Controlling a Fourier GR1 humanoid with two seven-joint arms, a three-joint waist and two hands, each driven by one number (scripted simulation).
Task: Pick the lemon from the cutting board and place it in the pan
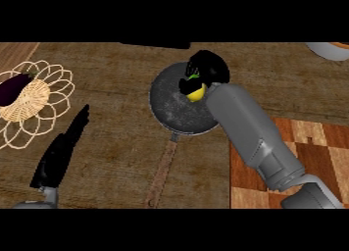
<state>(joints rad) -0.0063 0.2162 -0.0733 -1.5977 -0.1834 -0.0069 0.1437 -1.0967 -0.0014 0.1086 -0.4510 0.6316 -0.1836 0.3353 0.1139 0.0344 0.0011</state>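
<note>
holding the small yellow lemon (197, 91) in curled fingers, the black right hand (204, 71) hangs over the round dark speckled pan (170, 105), the fruit well inside its rim. in the head view a release this far from the edge should, i judge, keep the fruit from rolling out onto the brown counter (112, 147). the left hand (62, 149) rests at 8 o'clock, fingers straight. the checkered wooden cutting board (318, 152) lies at 4 o'clock

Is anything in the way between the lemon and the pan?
No, nothing visible is. The right hand is curled round the lemon and holds it right over the pan, which shows only its bare dark inside below. The left hand rests open, off to the side.
</note>
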